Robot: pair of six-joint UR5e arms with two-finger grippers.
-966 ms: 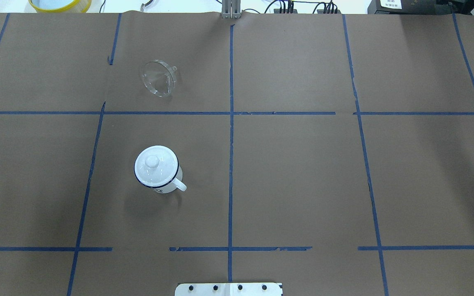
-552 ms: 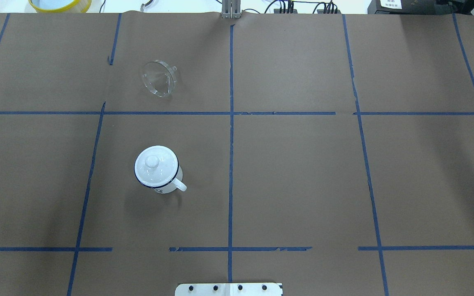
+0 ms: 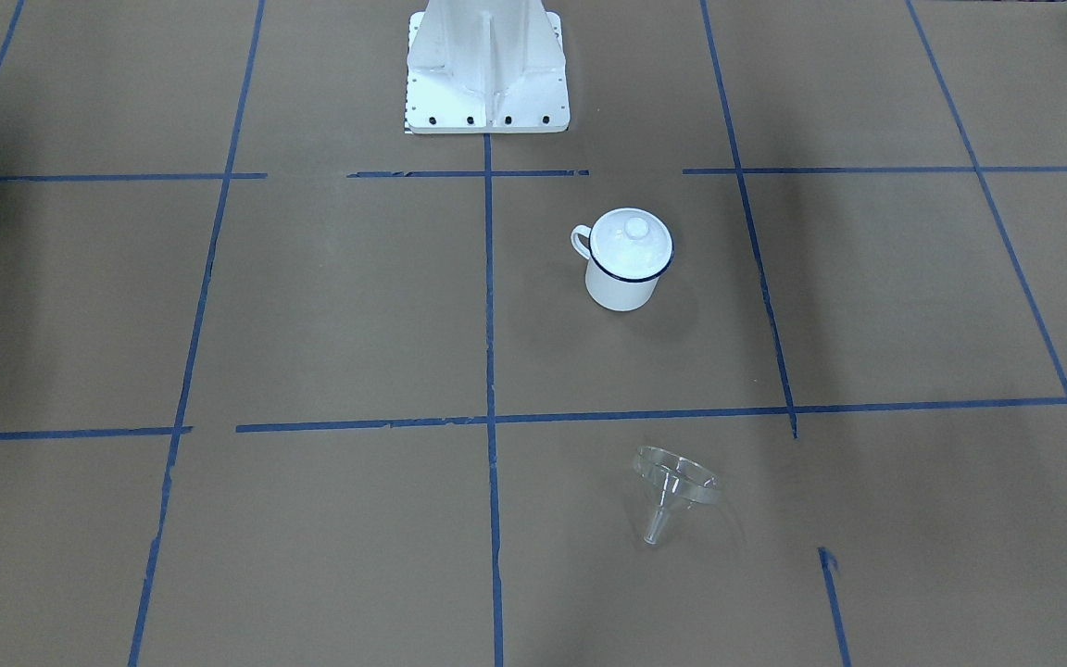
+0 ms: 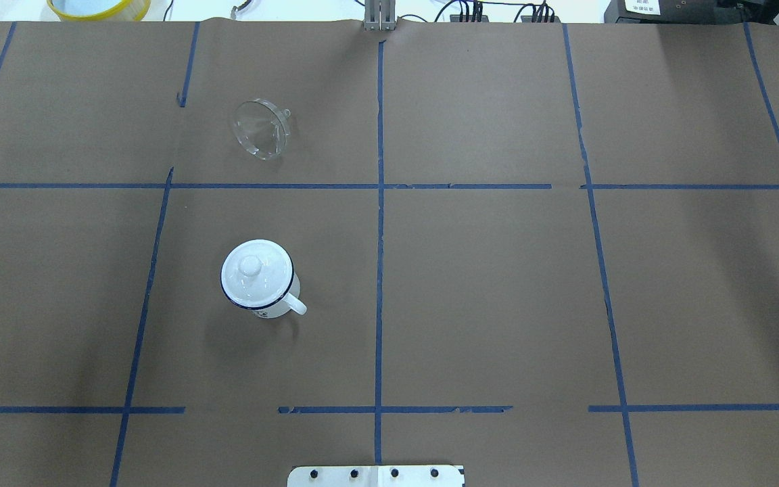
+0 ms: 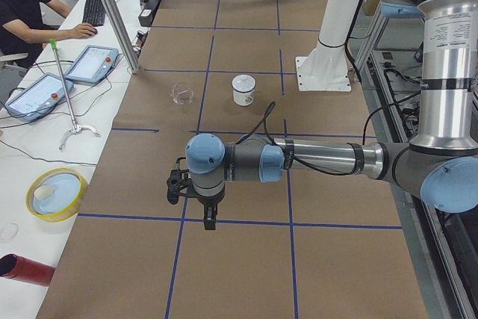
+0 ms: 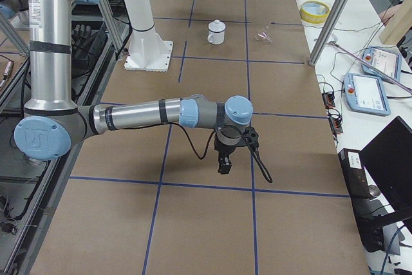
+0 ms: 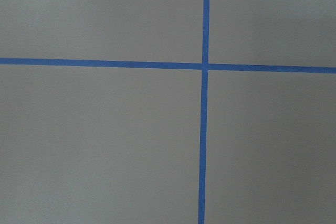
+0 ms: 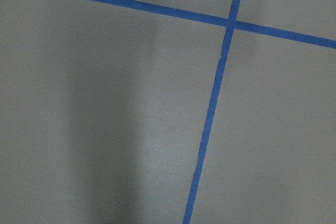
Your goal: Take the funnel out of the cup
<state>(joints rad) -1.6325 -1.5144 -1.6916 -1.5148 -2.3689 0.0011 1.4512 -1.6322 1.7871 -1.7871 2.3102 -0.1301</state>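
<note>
The clear funnel (image 4: 261, 128) lies tipped on its side on the brown table cover, in the far square, apart from the cup; it also shows in the front-facing view (image 3: 672, 486). The white enamel cup (image 4: 282, 306) with a dark blue rim stands upright nearer the robot base, also in the front-facing view (image 3: 621, 289). A white domed lid (image 4: 254, 274) with a knob sits on it. My left gripper (image 5: 210, 218) shows only in the exterior left view, my right gripper (image 6: 223, 165) in the exterior right view and at the top edge of the left one. Both hang over bare table far from both objects. I cannot tell if they are open or shut.
The white robot base (image 3: 485, 65) stands at the table's near edge. Blue tape lines grid the cover. A yellow-rimmed dish (image 5: 56, 193), a red cylinder (image 5: 26, 269), teach pendants (image 5: 91, 61) and a seated operator (image 5: 26, 5) are on the white bench beyond the far edge.
</note>
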